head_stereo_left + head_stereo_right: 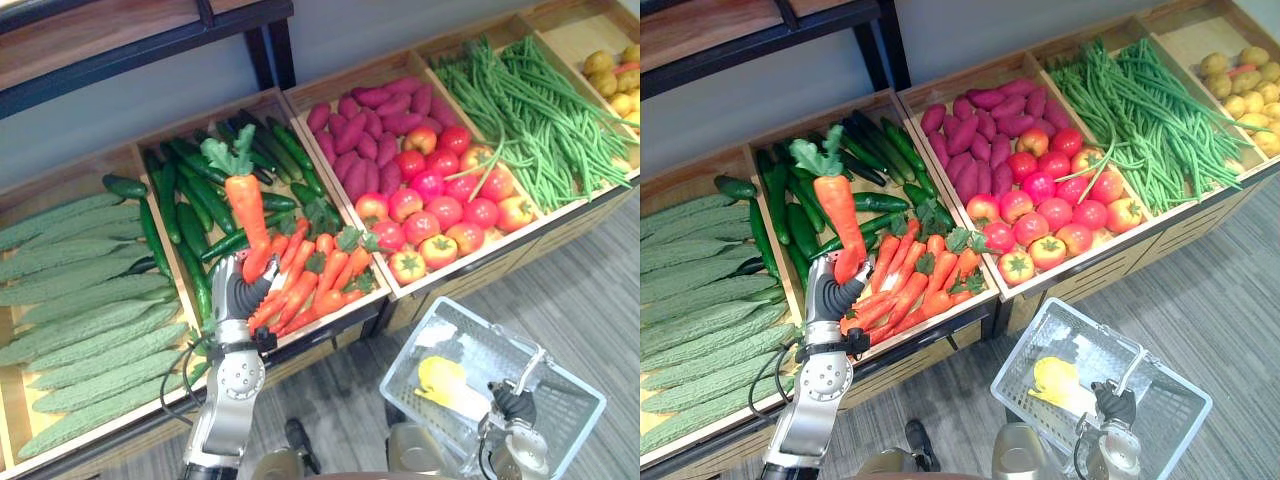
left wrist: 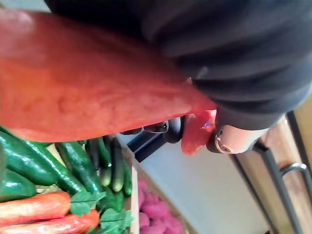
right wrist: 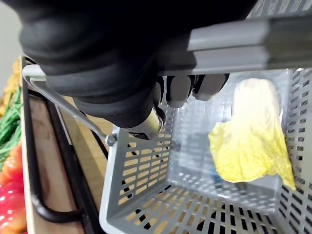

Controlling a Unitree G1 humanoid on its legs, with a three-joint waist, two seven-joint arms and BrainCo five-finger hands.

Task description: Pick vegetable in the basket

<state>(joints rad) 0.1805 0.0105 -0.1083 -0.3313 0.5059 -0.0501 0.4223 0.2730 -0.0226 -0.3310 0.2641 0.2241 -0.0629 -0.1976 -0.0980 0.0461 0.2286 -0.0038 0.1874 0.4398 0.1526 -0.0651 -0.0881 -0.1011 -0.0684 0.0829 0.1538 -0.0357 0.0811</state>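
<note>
Left hand clasps your carrot, leaves up, above its crate, bound for the basket your right hand grips.

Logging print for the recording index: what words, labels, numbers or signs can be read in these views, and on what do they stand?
None can be read.
The wooden crates, the basket and the carrot in the left hand show no label, tag or number.
A pale patch on the basket's floor is too blurred to tell.
</note>
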